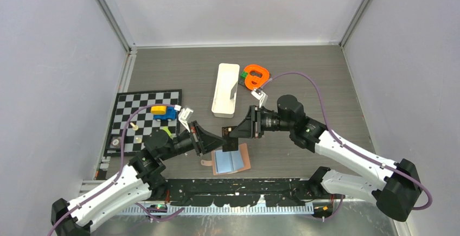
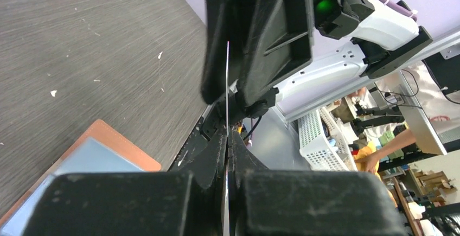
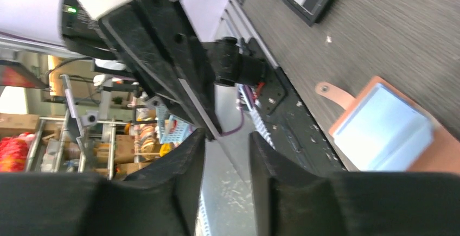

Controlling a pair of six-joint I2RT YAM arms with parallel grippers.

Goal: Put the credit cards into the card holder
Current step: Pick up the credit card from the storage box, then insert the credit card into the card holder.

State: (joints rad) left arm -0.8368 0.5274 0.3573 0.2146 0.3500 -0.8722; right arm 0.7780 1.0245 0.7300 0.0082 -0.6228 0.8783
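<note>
The card holder (image 1: 244, 159) lies open on the table near the front edge, tan with pale blue lining, its snap strap to the left. It also shows in the left wrist view (image 2: 92, 152) and the right wrist view (image 3: 379, 125). My left gripper (image 1: 217, 141) is shut on a dark credit card (image 1: 231, 138), held roughly flat high above the holder. In the left wrist view the card (image 2: 227, 84) is a thin line between the closed jaws (image 2: 228, 133). My right gripper (image 1: 238, 130) faces the left one at the card's far end. Its jaws (image 3: 227, 138) are open.
A long white tray (image 1: 225, 89) stands behind the grippers. An orange object (image 1: 256, 76) and a small green piece (image 1: 244, 75) lie to its right. A chessboard (image 1: 142, 119) at the left carries a blue and yellow toy (image 1: 163, 111) and small pieces.
</note>
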